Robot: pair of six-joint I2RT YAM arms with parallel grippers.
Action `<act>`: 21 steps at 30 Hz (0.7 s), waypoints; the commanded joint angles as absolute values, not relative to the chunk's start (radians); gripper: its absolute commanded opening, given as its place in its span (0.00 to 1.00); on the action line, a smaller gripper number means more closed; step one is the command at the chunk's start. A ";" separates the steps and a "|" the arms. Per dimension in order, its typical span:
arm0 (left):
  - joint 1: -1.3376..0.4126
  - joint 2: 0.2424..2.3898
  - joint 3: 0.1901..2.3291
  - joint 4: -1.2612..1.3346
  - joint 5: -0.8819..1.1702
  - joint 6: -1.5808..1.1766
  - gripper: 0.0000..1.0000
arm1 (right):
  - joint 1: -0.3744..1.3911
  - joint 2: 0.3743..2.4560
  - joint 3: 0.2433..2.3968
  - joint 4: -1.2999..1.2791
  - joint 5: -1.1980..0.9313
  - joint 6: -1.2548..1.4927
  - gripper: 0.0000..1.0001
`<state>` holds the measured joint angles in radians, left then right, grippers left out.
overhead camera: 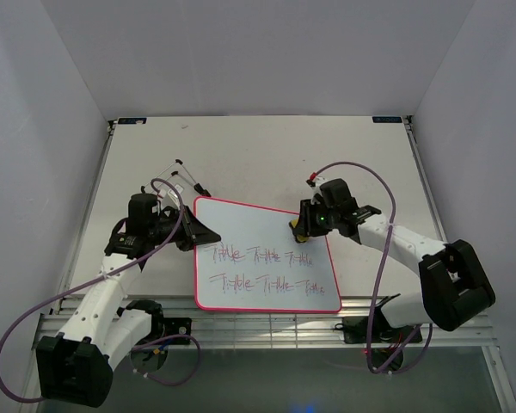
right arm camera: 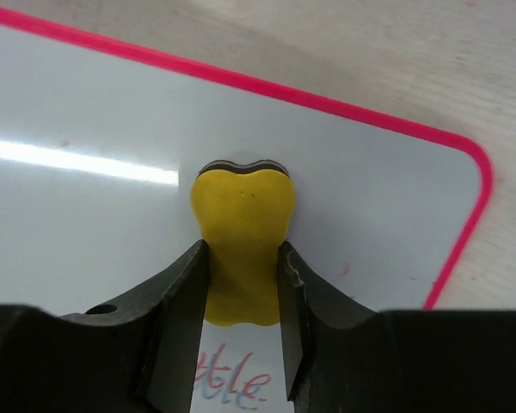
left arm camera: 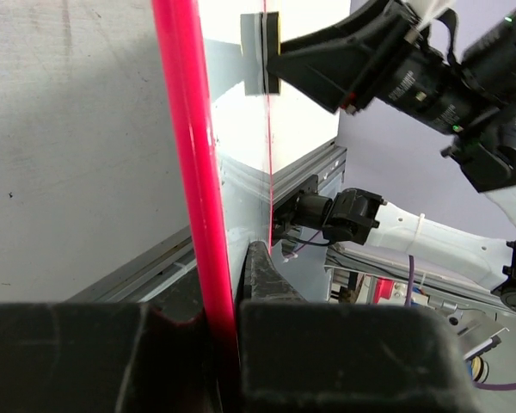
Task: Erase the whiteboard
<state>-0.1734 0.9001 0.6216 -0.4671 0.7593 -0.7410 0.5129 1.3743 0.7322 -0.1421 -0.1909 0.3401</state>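
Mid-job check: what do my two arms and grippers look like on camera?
The left arm and right arm have white links with bulky black joints, each trailing a looping purple cable. The left gripper and right gripper are matte black; a green light glows on the right wrist.

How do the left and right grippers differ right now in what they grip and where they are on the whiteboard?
The left gripper is shut on the whiteboard itself, on its left pink-red frame. The right gripper is shut on a yellow eraser. The left gripper is at the board's edge, while the right gripper is over its upper-right area, above the writing. Both are closed and at the board.
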 commanded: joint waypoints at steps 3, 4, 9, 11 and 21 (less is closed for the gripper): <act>-0.173 0.913 0.647 -0.393 0.289 -0.436 0.00 | 0.687 1.379 0.784 -0.232 -0.425 0.400 0.31; -0.169 0.914 0.650 -0.400 0.275 -0.440 0.00 | 0.689 1.374 0.781 -0.224 -0.437 0.408 0.31; -0.144 0.934 0.657 -0.422 0.241 -0.445 0.00 | 0.574 1.399 0.713 -0.294 -0.370 0.358 0.32; -0.138 0.936 0.658 -0.428 0.218 -0.446 0.00 | 0.529 1.405 0.675 -0.328 -0.327 0.342 0.32; -0.130 0.905 0.661 -0.445 0.164 -0.456 0.00 | 0.362 1.485 0.617 -0.380 -0.210 0.298 0.32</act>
